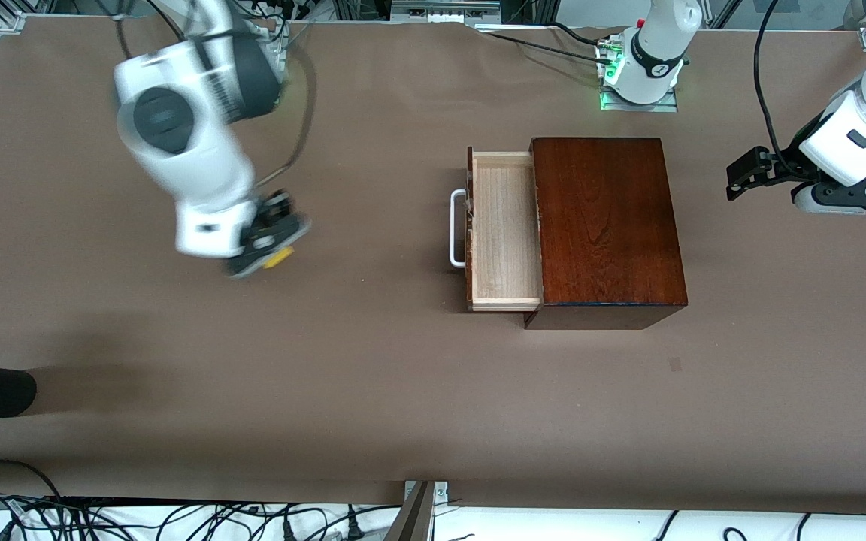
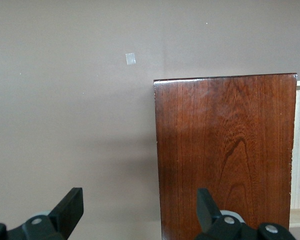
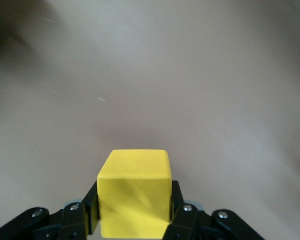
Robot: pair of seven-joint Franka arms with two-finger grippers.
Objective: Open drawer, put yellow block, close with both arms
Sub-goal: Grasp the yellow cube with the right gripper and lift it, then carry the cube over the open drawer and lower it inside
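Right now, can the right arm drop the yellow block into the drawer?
Probably yes: the drawer stands open and bare, nothing lies between, and the right pincer, shut on the yellow block, is over bare table.

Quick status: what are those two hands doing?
Right hand shut on yellow block, over bare table. Left hand open, waiting beside box. Drawer open, path clear.

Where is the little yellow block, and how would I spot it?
Find the big dark wooden box with its open drawer, then look toward the right arm's end of the table. There the right gripper hangs over bare brown table, shut on the yellow block. It is the only bright yellow thing, a small plain cube.
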